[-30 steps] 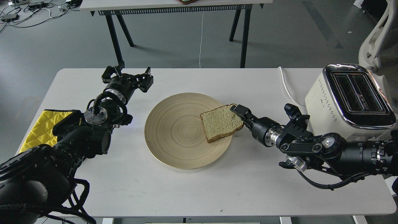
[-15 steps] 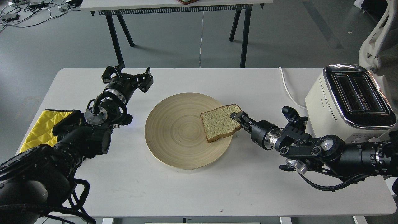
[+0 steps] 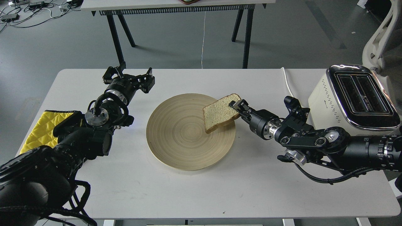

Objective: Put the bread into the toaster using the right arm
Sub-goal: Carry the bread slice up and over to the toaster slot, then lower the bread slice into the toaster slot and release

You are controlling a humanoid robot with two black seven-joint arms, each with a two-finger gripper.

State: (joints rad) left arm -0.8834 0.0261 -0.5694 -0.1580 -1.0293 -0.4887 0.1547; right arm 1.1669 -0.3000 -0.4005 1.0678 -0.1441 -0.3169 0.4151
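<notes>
Item, my right jaws point(image 3: 236, 106): clamped on the right, crusted edge of the bread point(image 3: 219, 112), one finger showing on its top face. Item, the bread: one slice, tilted, its right side raised by the grip and its near-left corner low over the right part of the round wooden plate point(image 3: 176, 138); whether that corner touches the plate I cannot tell. Item, right arm point(image 3: 314, 142): reaching in low from the right across the white surface point(image 3: 201, 194). Item, the toaster point(image 3: 351, 100): at the far right of the surface, well apart from the slice, both chrome-rimmed slots empty and facing up, white cord point(image 3: 287, 84) trailing off behind it. Item, left jaws point(image 3: 130, 78): spread wide and empty at the far left, with a yellow cloth point(image 3: 42, 125) near that arm. Handling note, as judgement: lift clear of the plate before travelling right, turn the slice to stand on edge in line with a slot, and keep the pinch firm but light, since soft bread may fold or tear. Markings: small dark print on the toaster's side and between the slots, too small to read.
</notes>
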